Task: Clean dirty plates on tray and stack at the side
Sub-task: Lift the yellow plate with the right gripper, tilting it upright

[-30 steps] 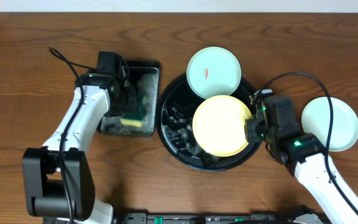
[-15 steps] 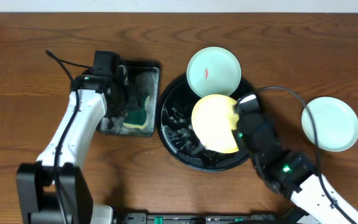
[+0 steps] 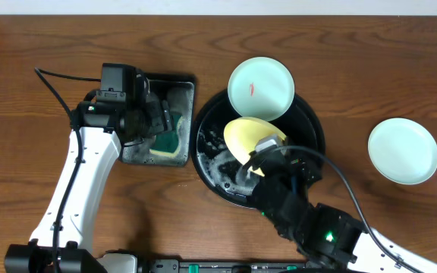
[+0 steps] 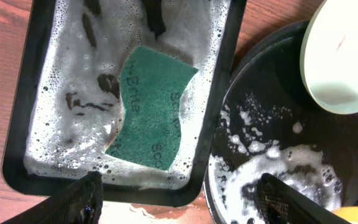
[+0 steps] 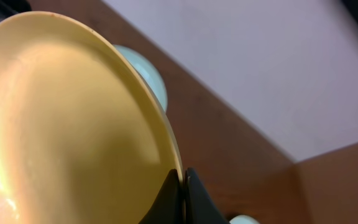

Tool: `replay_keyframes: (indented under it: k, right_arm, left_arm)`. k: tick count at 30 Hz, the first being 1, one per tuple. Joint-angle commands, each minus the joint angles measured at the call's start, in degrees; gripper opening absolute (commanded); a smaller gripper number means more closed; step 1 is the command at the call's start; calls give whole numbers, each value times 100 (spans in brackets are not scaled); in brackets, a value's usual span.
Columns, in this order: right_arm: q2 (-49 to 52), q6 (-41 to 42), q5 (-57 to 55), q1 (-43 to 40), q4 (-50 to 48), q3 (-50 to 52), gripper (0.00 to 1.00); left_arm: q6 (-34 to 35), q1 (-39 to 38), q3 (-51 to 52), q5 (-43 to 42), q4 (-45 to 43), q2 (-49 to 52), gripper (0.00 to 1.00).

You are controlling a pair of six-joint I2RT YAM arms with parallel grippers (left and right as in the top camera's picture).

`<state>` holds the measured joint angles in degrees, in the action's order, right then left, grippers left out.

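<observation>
Glossy yellow plate tilted over sudsy round black tray, rim pinched in right gripper.
Left gripper spread wide, empty, above rough green sponge in foamy rectangular sponge tray; near plate edge hidden by right arm.

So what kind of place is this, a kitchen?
Probably a robot test bench staged for dishwashing, not a kitchen: a left arm and right arm at a wooden table, a sudsy sponge tray holding a green scouring sponge, a foamy round black tray.
</observation>
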<state>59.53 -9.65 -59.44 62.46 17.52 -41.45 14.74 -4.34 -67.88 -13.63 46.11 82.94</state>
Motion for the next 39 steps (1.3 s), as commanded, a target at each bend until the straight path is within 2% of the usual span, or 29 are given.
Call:
replay_keyframes:
  k: [1, 6, 10, 39]
  right_arm:
    - [-76, -809, -776, 280, -223, -162, 1]
    - [-76, -1456, -1185, 516, -643, -162, 1]
    - [-76, -1668, -1279, 557, -774, -162, 1]
    - [-76, -1681, -1276, 557, -811, -162, 1]
  left_arm:
    - [-57, 15, 15, -28, 22, -20, 80]
    - [-57, 15, 15, -28, 20, -20, 81]
    - [-57, 15, 15, -28, 15, -20, 81]
    - [-57, 15, 15, -31, 15, -20, 81]
